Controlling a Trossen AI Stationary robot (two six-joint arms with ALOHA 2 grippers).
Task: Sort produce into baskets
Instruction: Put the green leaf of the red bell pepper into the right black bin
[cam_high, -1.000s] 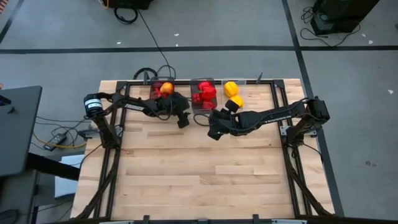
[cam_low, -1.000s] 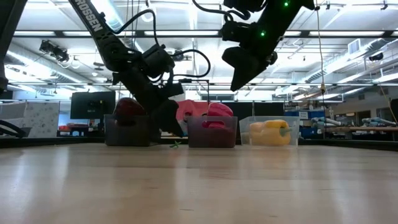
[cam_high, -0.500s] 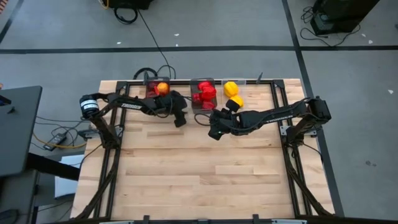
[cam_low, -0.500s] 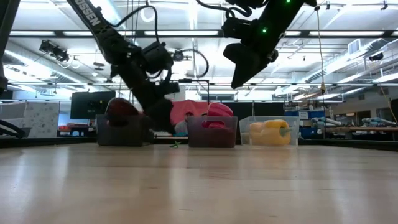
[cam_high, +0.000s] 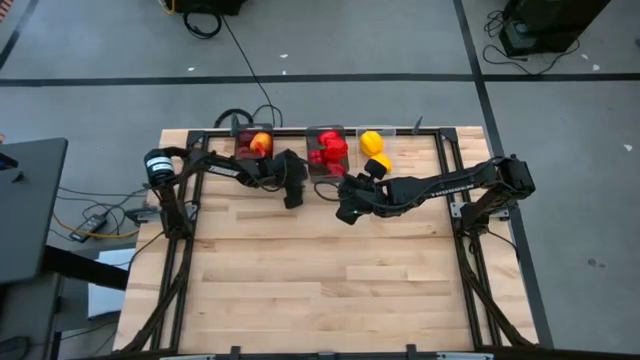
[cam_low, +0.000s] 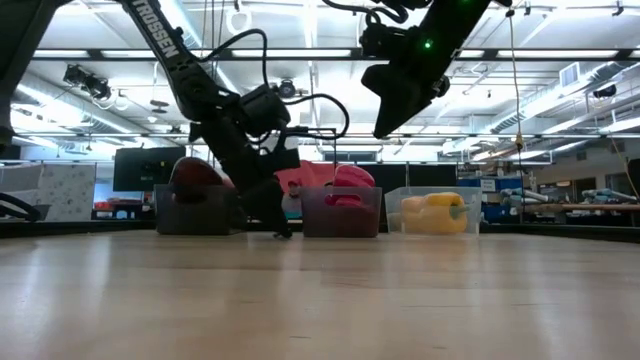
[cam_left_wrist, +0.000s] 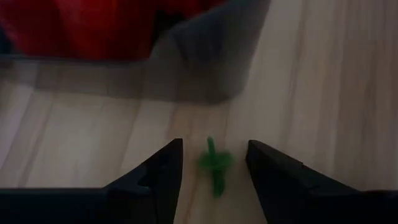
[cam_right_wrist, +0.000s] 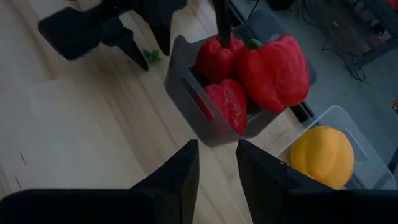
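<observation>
Between the spread fingers of the left gripper (cam_left_wrist: 212, 168), a small green stem piece (cam_left_wrist: 214, 163) lies on the counter (cam_left_wrist: 323, 93). Just beyond stands the dark-grey basket (cam_left_wrist: 205, 68) holding red bell peppers (cam_right_wrist: 273, 68). Beside it, the clear basket (cam_right_wrist: 348, 134) holds a yellow bell pepper (cam_right_wrist: 320, 155). Above these, the right gripper (cam_right_wrist: 216, 165) hovers, fingers slightly parted, empty. Apples (cam_high: 256, 144) fill the far basket.

White capital lettering reading "TROSSEN" ran along the upper link of the left arm (cam_low: 165, 40) in the low view (its opening letters partly cut off). No other text, label or number was legible.
</observation>
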